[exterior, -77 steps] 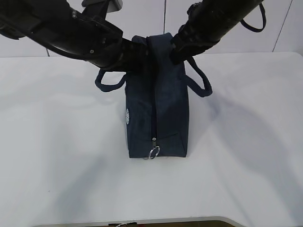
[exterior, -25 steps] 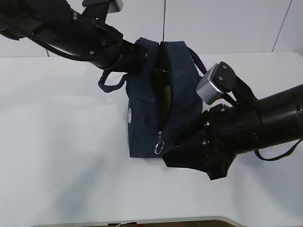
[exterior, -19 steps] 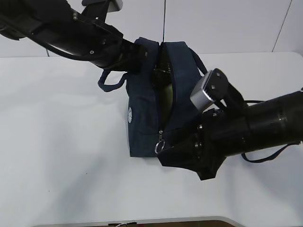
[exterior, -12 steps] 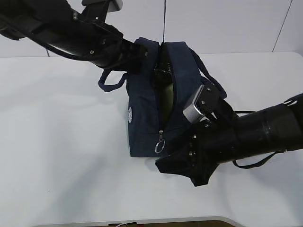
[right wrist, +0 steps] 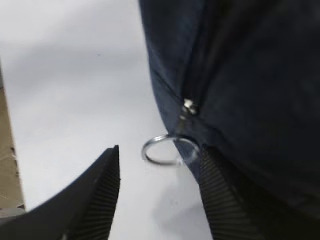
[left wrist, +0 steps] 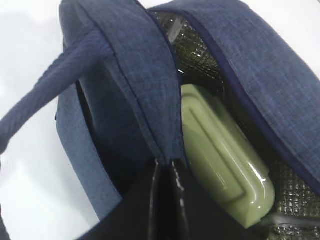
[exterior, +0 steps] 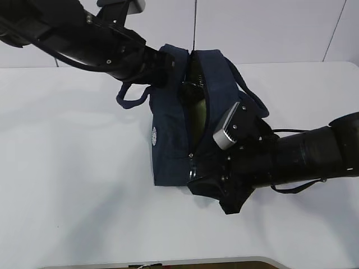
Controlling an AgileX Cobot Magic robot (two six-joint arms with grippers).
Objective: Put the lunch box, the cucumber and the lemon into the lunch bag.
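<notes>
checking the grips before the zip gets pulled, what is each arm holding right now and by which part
The left gripper is shut on the lunch bag, pinching the fabric edge beside the opening. The right gripper holds nothing: its fingers stand open around the zipper ring.

left hand pinched closed, right hand spread

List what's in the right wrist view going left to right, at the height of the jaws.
Left finger of the right gripper, bare white table, metal ring pull hanging between the open jaws, right finger, then the navy lunch bag filling the right side.
</notes>
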